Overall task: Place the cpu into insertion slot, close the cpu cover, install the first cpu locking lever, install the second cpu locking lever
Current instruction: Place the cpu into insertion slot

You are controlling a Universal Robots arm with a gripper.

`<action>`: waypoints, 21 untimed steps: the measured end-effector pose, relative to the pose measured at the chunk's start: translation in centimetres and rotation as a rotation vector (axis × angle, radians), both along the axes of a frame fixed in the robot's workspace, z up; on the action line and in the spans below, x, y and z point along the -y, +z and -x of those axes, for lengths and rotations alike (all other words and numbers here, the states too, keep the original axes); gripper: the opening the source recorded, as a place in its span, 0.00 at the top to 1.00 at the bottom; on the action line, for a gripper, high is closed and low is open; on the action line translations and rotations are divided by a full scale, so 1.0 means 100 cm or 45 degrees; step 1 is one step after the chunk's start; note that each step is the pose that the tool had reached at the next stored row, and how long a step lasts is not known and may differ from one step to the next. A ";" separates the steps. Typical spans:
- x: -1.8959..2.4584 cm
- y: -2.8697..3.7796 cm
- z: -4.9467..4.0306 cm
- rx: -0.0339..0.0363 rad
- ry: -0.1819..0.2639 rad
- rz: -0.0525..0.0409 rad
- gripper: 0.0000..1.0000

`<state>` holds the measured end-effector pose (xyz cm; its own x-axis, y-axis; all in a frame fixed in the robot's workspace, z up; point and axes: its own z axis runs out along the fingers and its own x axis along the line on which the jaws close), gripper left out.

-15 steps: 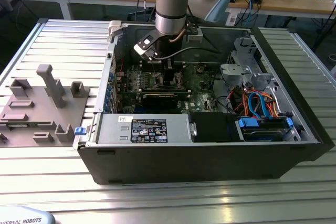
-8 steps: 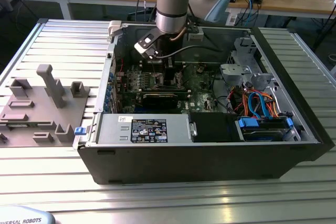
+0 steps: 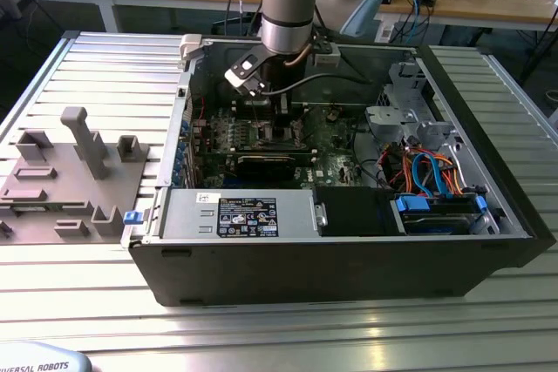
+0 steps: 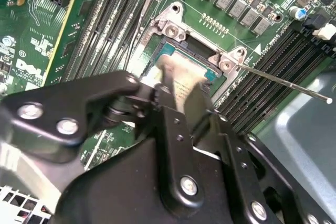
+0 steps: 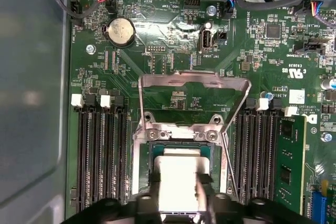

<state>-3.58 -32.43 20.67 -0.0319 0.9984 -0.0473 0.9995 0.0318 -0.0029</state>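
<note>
Black end effector (image 4: 181,97) closes above silvery-grey square cpu (image 5: 176,174) at dark metal-rimmed insertion slot (image 5: 153,156); skewed seating could damage slot. Silvery frame cpu cover (image 5: 194,78) stands open.

1 cpu (image 5: 176,177), 1 insertion slot (image 5: 178,129), 1 cpu cover (image 5: 194,79), 1 gripper (image 4: 181,86), 1 coin battery (image 5: 121,29), 1 green memory module (image 5: 291,166).

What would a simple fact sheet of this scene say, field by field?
Setting: open computer case on a slatted metal table
Grip: claw partly open above the cpu, closing
Position: cpu in the insertion slot; seated or not, cannot tell
Lid: cpu cover flipped open
Lever: locking lever unlatched, sticking out
</note>
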 end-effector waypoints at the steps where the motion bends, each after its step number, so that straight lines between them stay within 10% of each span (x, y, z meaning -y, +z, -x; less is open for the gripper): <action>1: 0.0000 0.0001 -0.0003 -0.0002 0.000 0.000 0.70; 4: 0.0000 0.0000 -0.0013 -0.0029 0.000 -0.003 0.88; 16: 0.0005 -0.0027 -0.0045 -0.0154 0.000 -0.014 0.89; 21: 0.0005 0.0070 -0.0046 -0.0151 0.000 -0.015 0.89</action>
<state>-3.12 -32.48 21.37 -0.0324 0.9989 -0.0352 0.9994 0.0319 -0.0144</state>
